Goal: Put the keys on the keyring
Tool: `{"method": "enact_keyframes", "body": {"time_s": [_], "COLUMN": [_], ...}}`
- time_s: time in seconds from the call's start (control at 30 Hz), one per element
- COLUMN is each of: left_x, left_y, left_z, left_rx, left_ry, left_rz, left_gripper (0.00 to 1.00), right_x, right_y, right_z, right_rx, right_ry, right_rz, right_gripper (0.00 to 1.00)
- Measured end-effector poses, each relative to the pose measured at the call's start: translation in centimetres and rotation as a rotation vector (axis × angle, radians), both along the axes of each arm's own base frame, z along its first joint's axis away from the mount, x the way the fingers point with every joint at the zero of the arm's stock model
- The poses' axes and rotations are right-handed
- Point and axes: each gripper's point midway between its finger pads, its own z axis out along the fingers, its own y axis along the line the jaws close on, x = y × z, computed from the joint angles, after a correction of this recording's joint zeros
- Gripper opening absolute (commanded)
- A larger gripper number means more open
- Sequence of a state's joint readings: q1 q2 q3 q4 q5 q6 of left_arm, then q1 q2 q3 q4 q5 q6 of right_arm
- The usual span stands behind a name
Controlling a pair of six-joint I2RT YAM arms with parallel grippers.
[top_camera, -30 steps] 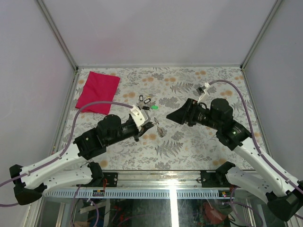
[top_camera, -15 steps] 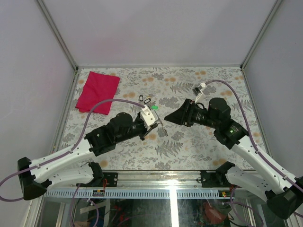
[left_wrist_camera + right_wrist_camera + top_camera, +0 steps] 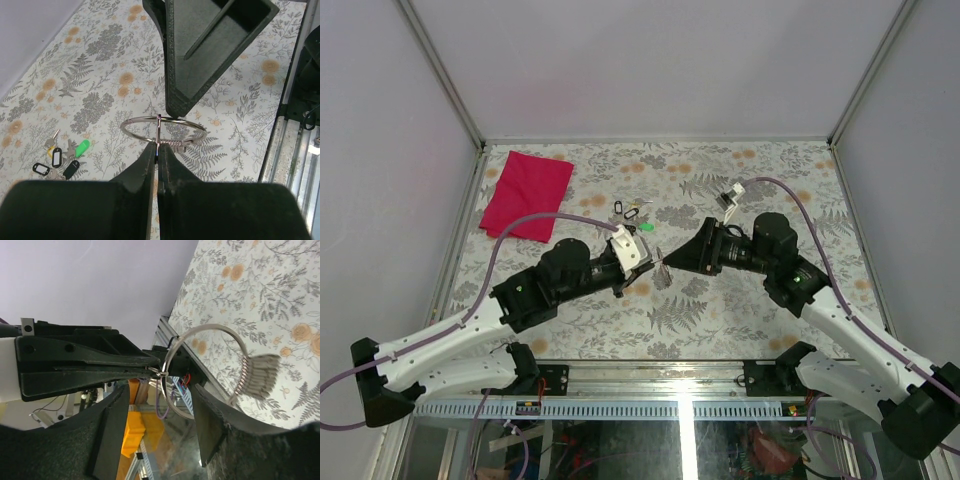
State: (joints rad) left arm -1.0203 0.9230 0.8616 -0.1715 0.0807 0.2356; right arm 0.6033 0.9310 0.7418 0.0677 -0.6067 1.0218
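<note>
The keyring [image 3: 176, 142], a thin silver wire ring with a coiled part, hangs in the air above the table. My left gripper [image 3: 158, 146] is shut on it at a small loop on the wire. My right gripper [image 3: 161, 395] faces it from the right, open, with one finger on each side of the ring's lower arc [image 3: 260, 376] and a gap on both sides. In the top view the two grippers meet tip to tip [image 3: 661, 261]. The keys [image 3: 55, 159] with black heads lie in a small heap on the table, far left of the ring [image 3: 630, 210].
A bright green piece [image 3: 645, 227] lies beside the keys. A red cloth [image 3: 525, 193] lies at the table's far left corner. Metal frame rails run along the table's near edge [image 3: 670, 365] and sides.
My left arm has carried the keyring a little to the right, towards the right gripper. My right gripper has come left around the ring and its jaws have narrowed.
</note>
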Motion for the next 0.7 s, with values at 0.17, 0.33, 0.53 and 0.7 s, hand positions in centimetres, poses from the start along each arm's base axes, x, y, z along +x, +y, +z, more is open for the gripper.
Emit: {"method": "enact_keyframes", "body": {"time_s": [0.17, 0.33, 0.53, 0.7], "left_x": [-0.4, -0.7, -0.8, -0.8], "left_y": [-0.1, -0.2, -0.2, -0.3], "left_z": [0.1, 0.4, 0.8, 1.3], "left_rx": [-0.004, -0.011, -0.013, -0.014], "left_ry": [-0.001, -0.006, -0.022, -0.041], "left_rz": [-0.026, -0.041, -0.056, -0.062], "left_gripper": [0.0, 0.0, 0.0, 0.0], "right_x": [-0.1, 0.0, 0.1, 0.0], "right_y": [0.3, 0.7, 1.4, 1.6], "right_z": [0.9, 1.6, 0.7, 1.0], "right_rx": [0.04, 0.077, 0.077, 0.095], "right_ry": [-0.003, 0.003, 0.055, 0.065], "right_rz": [0.011, 0.025, 0.057, 0.077], "right_gripper": [0.48, 0.47, 0.41, 0.31]}}
